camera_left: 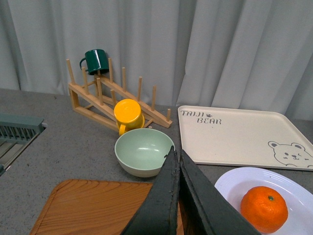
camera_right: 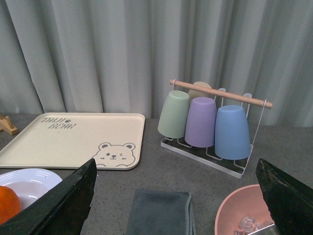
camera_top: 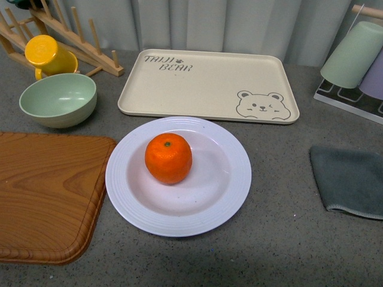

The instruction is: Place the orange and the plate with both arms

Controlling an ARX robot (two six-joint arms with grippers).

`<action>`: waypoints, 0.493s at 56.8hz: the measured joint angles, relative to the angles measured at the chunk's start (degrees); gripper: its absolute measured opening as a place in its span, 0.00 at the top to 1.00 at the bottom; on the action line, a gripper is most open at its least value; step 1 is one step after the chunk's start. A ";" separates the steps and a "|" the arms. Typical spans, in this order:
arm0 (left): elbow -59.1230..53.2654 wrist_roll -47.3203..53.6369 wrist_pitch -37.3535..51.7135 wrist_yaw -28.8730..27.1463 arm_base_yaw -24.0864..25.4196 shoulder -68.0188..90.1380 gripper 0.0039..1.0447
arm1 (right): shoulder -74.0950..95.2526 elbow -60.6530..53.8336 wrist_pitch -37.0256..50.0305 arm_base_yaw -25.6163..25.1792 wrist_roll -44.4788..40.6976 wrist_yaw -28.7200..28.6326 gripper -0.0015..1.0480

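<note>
The left end effector (camera_left: 177,155) is clenched, its dark fingers pressed together on nothing. The right end effector (camera_right: 175,169) is spread wide and empty. The round bright orange (camera_top: 168,158) (stem dimple up) sits left of centre in the wide white ridged-rim plate (camera_top: 230,191). The plate rests on the grey speckled counter (camera_top: 281,245), just beside the brown wooden board (camera_top: 42,191) and in front of the beige bear-printed tray (camera_top: 209,84).

The front view's left edge cuts the wooden board (camera_top: 48,191), its right edge the grey cloth (camera_top: 350,179); the right wrist view crops the orange (camera_right: 6,203) to a sliver.
</note>
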 joint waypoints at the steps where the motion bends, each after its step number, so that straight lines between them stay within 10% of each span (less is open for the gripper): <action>1: 0.00 0.00 -0.50 0.00 0.02 -0.50 0.96 | 0.00 0.00 0.00 0.00 0.00 0.00 0.09; 28: 0.00 0.00 -9.09 -0.04 0.09 -9.16 0.96 | 0.00 0.00 0.00 0.00 0.00 0.00 0.09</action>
